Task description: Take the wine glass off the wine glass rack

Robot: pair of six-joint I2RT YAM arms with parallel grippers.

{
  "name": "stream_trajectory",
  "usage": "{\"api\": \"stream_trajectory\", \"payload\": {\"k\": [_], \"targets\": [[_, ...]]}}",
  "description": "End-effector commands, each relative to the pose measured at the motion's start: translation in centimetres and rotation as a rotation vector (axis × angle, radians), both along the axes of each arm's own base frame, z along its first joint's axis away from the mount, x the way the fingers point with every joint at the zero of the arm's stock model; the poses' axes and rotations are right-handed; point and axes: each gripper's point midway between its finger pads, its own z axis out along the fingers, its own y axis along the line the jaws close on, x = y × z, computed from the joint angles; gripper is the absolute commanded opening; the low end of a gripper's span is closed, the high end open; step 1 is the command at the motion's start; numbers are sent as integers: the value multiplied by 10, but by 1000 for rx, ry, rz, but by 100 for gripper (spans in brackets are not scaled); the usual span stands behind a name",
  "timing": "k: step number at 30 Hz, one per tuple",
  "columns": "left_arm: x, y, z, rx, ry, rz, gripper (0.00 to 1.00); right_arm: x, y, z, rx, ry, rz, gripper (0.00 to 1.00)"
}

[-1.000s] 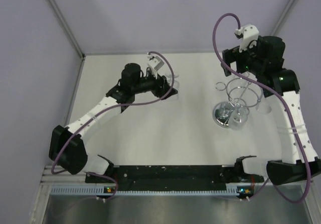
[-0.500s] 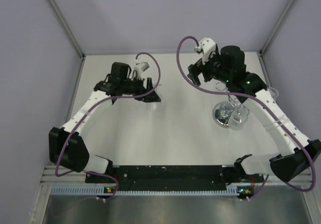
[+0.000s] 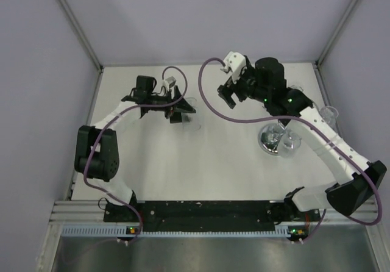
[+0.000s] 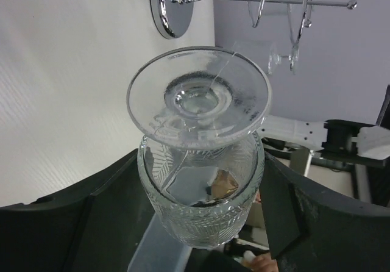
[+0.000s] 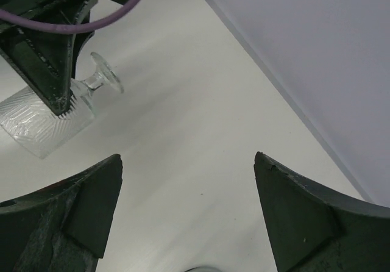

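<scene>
Left tool (image 3: 180, 108) grips the wine glass (image 4: 201, 162) by its bowl, sideways above the counter (image 3: 201, 168), well apart from the wine glass rack (image 3: 272, 140). Right tool (image 5: 189, 205), open-jawed and empty, has swung from the rack toward the glass; removal appears complete.

White table (image 3: 183, 168), lavender walls (image 3: 183, 16)

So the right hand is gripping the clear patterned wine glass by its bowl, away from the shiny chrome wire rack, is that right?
Not quite: it is the left hand that grips the clear patterned wine glass by its bowl, away from the shiny chrome wire rack. The left wrist view shows the bowl clamped in it.
</scene>
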Motion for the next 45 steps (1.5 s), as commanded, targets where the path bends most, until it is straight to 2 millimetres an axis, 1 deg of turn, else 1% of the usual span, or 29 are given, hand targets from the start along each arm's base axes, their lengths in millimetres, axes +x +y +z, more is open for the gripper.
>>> {"api": "stream_trajectory", "payload": {"k": [1, 3, 4, 5, 8, 12, 13, 15, 16, 17, 19, 23, 28, 33, 36, 39, 41, 45], "targets": [[-5, 2, 20, -184, 170, -47, 0, -16, 28, 19, -32, -109, 118, 87], [-2, 4, 16, -228, 232, -28, 0, -26, 40, 10, -59, -105, 158, 86], [1, 3, 18, -252, 254, -26, 0, -33, 48, 5, -71, -104, 183, 86], [2, 2, 19, -273, 246, -39, 0, -36, 52, -3, -88, -96, 194, 84], [11, 1, 19, -304, 360, -2, 0, -43, 64, -20, -103, -71, 215, 84], [20, -2, 4, -265, 513, 67, 0, -46, 77, -26, -79, -68, 201, 85], [21, -2, 1, -262, 551, 77, 0, -45, 81, -30, -82, -69, 187, 84], [20, -1, -3, -253, 617, 97, 0, -43, 91, -35, -71, -78, 167, 84], [19, 0, -5, -250, 651, 107, 0, -40, 92, -36, -76, -90, 140, 84], [17, 0, -5, -248, 681, 113, 0, -40, 95, -40, -83, -96, 132, 84], [16, 2, -6, -245, 710, 133, 0, -43, 102, -40, -75, -112, 137, 83], [10, 3, -5, -244, 747, 148, 0, -41, 107, -45, -78, -101, 137, 81], [5, 4, 0, -246, 798, 150, 0, -36, 108, -58, -104, -76, 109, 74], [1, 5, 3, -254, 839, 157, 0, -41, 113, -70, -106, -34, 140, 63], [0, 5, 7, -263, 835, 147, 0, -40, 115, -79, -125, -7, 138, 52], [-2, 5, 8, -263, 839, 143, 0, -40, 120, -81, -113, 12, 146, 45], [-3, 5, 9, -264, 840, 140, 0, -40, 123, -82, -106, 21, 146, 42], [-6, 6, 7, -262, 847, 142, 0, -35, 125, -82, -113, 16, 133, 41]]}}
